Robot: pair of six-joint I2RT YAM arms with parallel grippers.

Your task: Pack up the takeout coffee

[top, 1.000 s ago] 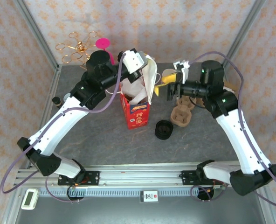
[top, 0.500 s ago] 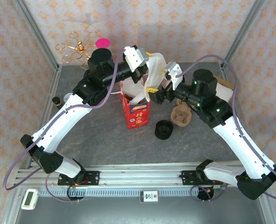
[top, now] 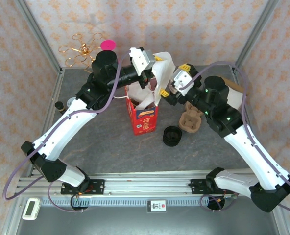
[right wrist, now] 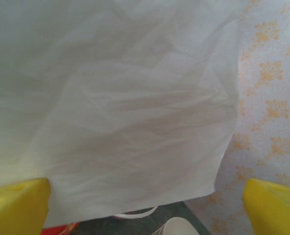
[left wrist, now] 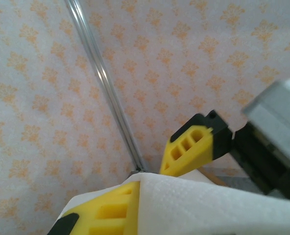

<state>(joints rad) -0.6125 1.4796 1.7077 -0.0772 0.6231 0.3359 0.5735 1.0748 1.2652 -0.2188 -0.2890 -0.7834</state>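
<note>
The grey table (top: 96, 142) carries, at its middle toward the far edge, an upright red bag with white paper inside. The left gripper (top: 153, 64) is above the bag and closed on a raised white sheet; in the left wrist view the sheet (left wrist: 208, 205) lies over one yellow finger (left wrist: 106, 213) and hides the other. The right gripper (top: 173, 81) hovers just right of that raised sheet, its yellow fingers (right wrist: 17, 205) spread wide with nothing held, the white sheet hanging before them. A brown moulded cardboard cup carrier (top: 190, 120) sits toward the right edge. A stack of round black plastic lids stands on the table right of the bag, just on the near side of the carrier, apart from both grippers.
</note>
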